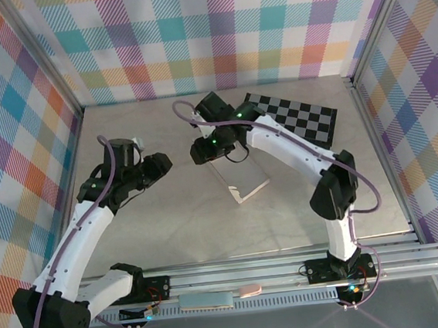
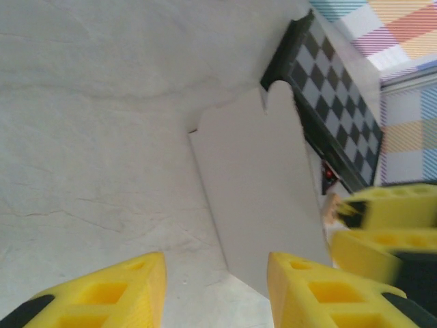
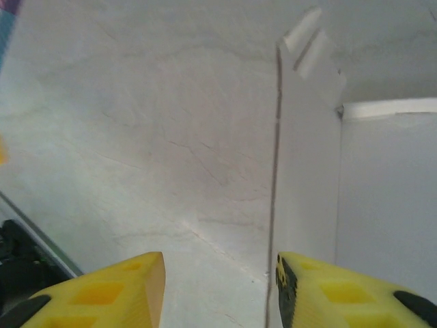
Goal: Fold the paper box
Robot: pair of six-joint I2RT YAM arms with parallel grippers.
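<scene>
The paper box [image 1: 244, 183] sits at the middle of the table [image 1: 156, 232], partly erected, with the chequered board [image 1: 301, 116] just beyond it on the far right. Seen from above, its long axis runs obliquely, from the far-left end below the right gripper [image 1: 201, 152] to the near-right end, which is free. Note the deciding relation: the right gripper is over the box itself, whereas the left gripper [image 1: 159, 166] stands a little apart on the box's left flank, facing it. In the right wrist view a raised panel [image 3: 307, 178] stands on edge. Its thin edge is seen just beside the right-hand finger [image 3: 341, 294], and the wider share of the gap shows bare table. These jaws stand moderately apart. You cannot tell whether the finger touches the card, and nothing appears to be clamped. In the left wrist view the same white card rises ahead of the fingers and runs away toward the chequered board, its near corner dipping just beside one finger. These jaws are likewise about half apart and hold nothing. Judge the next fold to belong to the right arm, the nearer one, with the left placed to brace the opposite face.
</scene>
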